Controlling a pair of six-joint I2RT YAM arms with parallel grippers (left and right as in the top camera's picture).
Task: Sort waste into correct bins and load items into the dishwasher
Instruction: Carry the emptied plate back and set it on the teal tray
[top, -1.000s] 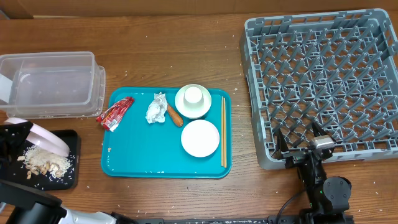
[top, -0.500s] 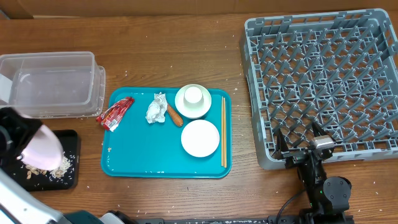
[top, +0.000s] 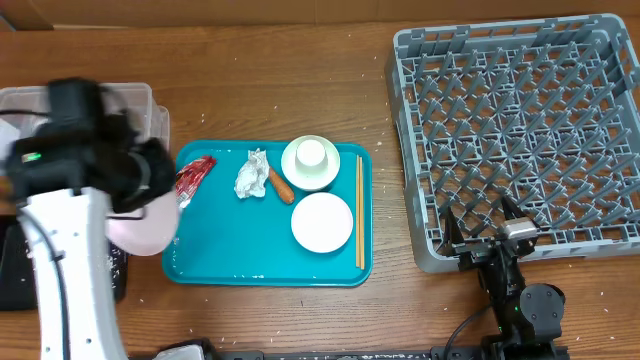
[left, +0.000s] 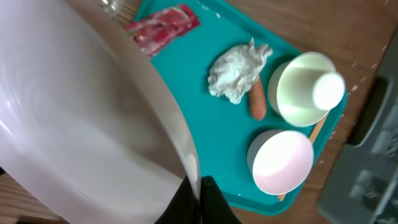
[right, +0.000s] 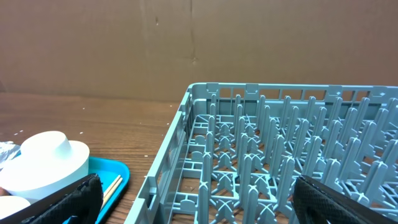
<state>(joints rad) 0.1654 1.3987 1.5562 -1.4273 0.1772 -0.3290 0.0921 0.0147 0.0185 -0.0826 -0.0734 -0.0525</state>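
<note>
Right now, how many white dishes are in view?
4: plate in the left hand; one bowl at the teal tray's front; another bowl behind it, with the cup in it.

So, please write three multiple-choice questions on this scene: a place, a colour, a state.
1. The thin wooden chopsticks lie on the teal serving tray: A) along its right edge B) along its left edge C) across its middle
2. The crinkled snack wrapper is: A) green B) red C) yellow
3. The left gripper is: A) open, empty B) shut on the round white plate C) shut on the chopsticks
Key: 1A, they run along that rim; 2B, plainly red; 3B, it pinches the plate's rim.
</note>
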